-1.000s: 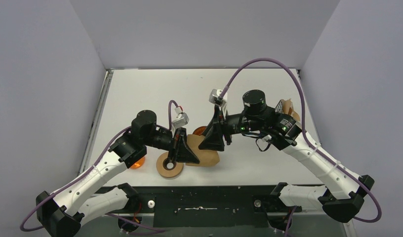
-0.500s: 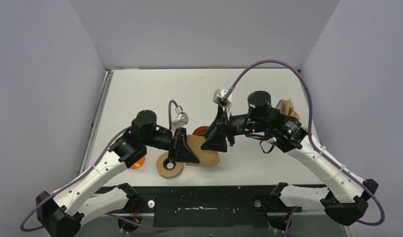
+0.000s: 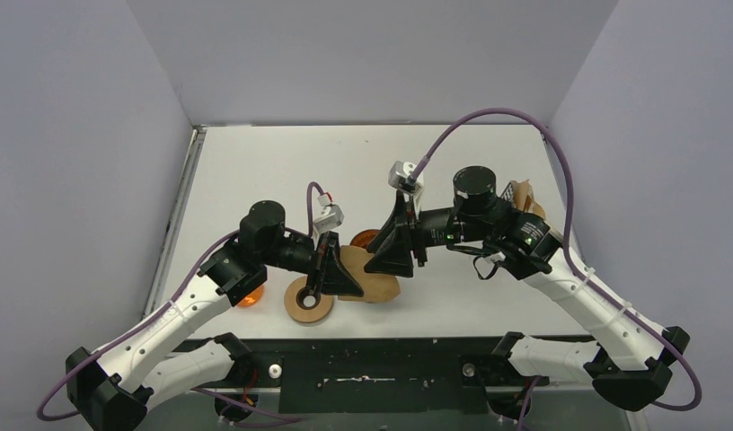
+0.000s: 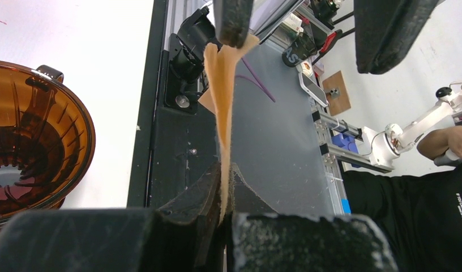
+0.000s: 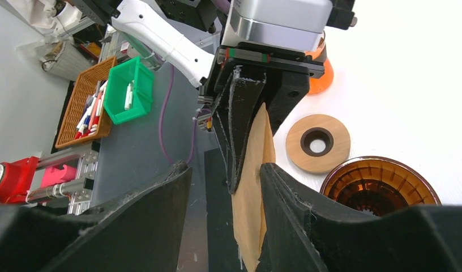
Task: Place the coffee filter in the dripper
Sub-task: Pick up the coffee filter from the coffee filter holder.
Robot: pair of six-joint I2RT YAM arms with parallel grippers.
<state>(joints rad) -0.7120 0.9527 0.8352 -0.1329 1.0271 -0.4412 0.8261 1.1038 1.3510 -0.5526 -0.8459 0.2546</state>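
Observation:
The brown paper coffee filter hangs edge-up in my left gripper, which is shut on its near edge. My right gripper is open, with the filter's far edge between its fingers. One right finger seems to touch that edge in the left wrist view. The amber ribbed dripper stands on the table just behind the filter. It is mostly hidden in the top view and shows at the left of the left wrist view.
A wooden ring lies on the table below the left gripper and also shows in the right wrist view. An orange object sits under the left forearm. A stack of brown filters is behind the right arm.
The right arm has shifted slightly to the right, its gripper staying open around the filter's edge. The left arm and the filter have not moved.

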